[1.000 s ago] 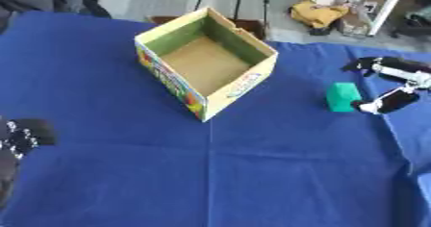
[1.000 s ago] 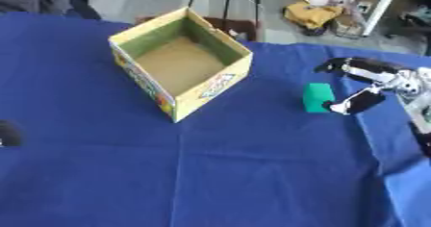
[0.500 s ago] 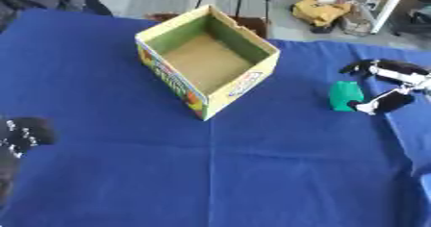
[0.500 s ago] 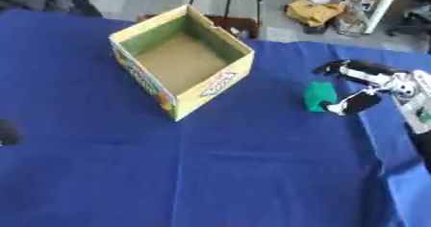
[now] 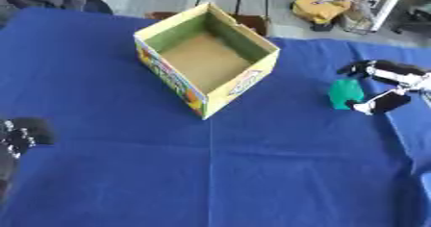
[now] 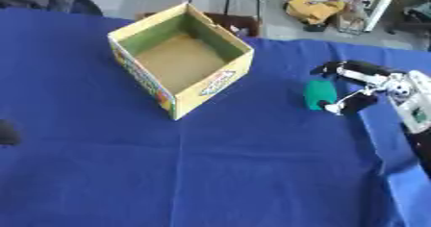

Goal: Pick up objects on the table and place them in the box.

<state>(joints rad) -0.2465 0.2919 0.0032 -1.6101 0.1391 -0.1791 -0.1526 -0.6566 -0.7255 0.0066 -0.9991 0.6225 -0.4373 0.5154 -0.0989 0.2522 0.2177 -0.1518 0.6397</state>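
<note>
Left hand (image 5: 19,133): shows at the left edge of the table, low down, black. Whether its fingers are straight or curled cannot be told. It touches none of the task's things and sits well apart from the box.

Table (image 5: 252,173): covered in blue cloth. The whole near half is bare cloth, from the left hand across to the right edge, with a faint crease running down from the box's near corner. The far edge runs behind the box; beyond it lies grey floor with clutter.

Box (image 5: 206,65): open-topped, yellow outside, green on the inner walls, brown floor inside, nothing seen in it. It stands left of centre in the far half, turned so that one corner points toward the robot. Bare cloth lies on all sides; its right wall is well apart from the green block.

Green block (image 6: 320,94): rests on the cloth at right, between the box and the right hand. It looks about as wide as tall in view, with no clear long axis; the finer shape cannot be made out.

Right hand (image 6: 383,84): comes in from the right edge, black with white parts. Fingers (image 6: 341,69) and thumb are spread apart, one set past the block's far side, the other at its near right corner. The block sits at the mouth of that gap; contact cannot be confirmed. Nothing is clamped.
</note>
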